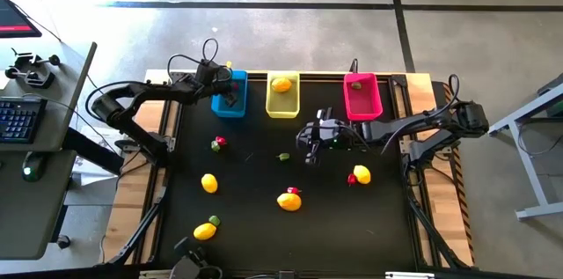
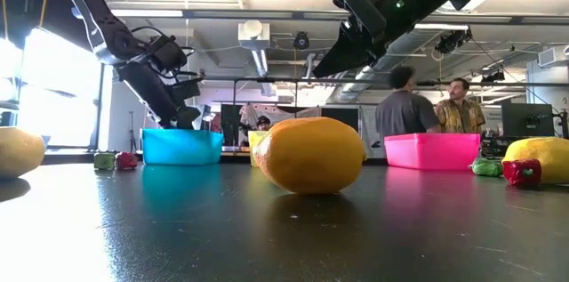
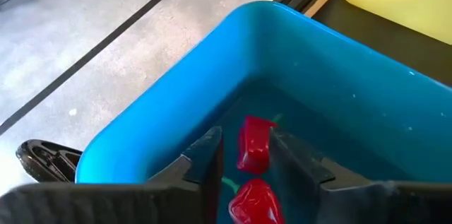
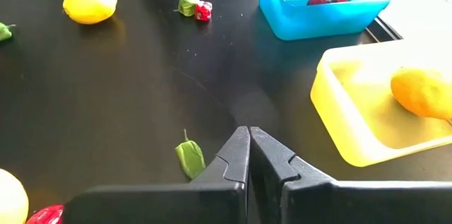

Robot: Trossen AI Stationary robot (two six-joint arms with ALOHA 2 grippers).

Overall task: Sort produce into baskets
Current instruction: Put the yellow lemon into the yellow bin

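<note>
My left gripper (image 3: 245, 143) reaches down into the blue basket (image 3: 176, 90), its fingers apart. A red piece (image 3: 254, 146) lies between them and a second red piece (image 3: 254, 199) lies below it. My right gripper (image 4: 248, 146) is shut on nothing above the table's middle, close to a green bit (image 4: 189, 157) on the dark tabletop. The yellow basket (image 1: 282, 114) holds a lemon (image 1: 281, 84). The pink basket (image 1: 363, 116) holds a green bit (image 1: 356, 85). Loose lemons (image 1: 209, 183) (image 1: 289, 201) (image 1: 361, 174) lie on the table. My left gripper comes slanting down from above into the blue basket, and a red piece's two sides (image 3: 244, 155) stand between its fingers. A narrow gap shows beside one finger. Whether the other finger touches the piece, I cannot tell.
The three baskets stand in a row along the far edge. A red-and-green pair (image 1: 218, 143) lies left of centre. Another lemon with a green bit (image 1: 205, 231) lies near the front left. People stand in the room beyond the table (image 2: 427, 104).
</note>
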